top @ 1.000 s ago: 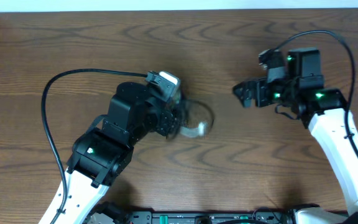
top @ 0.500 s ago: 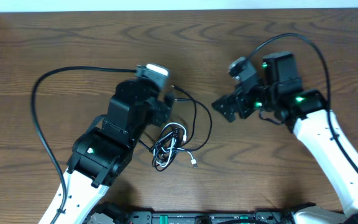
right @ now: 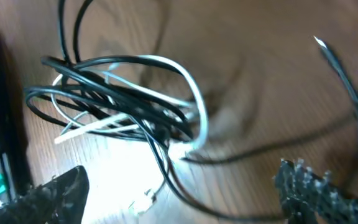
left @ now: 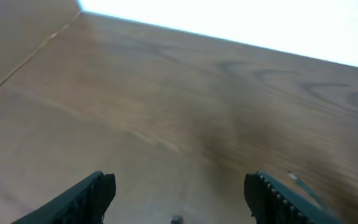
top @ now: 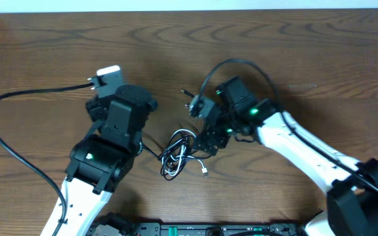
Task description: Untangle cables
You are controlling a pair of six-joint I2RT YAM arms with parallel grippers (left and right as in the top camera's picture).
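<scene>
Step in hand, as I judge it: picking a strand out of the knot. The cables [top: 178,154] lie on the bench [top: 307,52] between the two arms, near its front edge. Your right fingers [right: 309,186] are spread wide and hang just above the heap, pinching nothing. Your left fingers [left: 92,193] are also spread and empty, over bare wood well to the left. Before you close the right fingers, aim for one cord only. The long loose strand [right: 347,93] running off to the side looks the safest pick, since it lies apart from the coil. Close on the middle of the heap and you will probably lift the whole heap. Bring the left arm back to pin the coil, or the pull may just drag it. The look of it: thin black cords wound into a small flattened coil, with a white strand [right: 191,99] looped through and over the black ones. A small plug [top: 205,172] lies free beside the coil. The crossings inside are too blurred to trace.
</scene>
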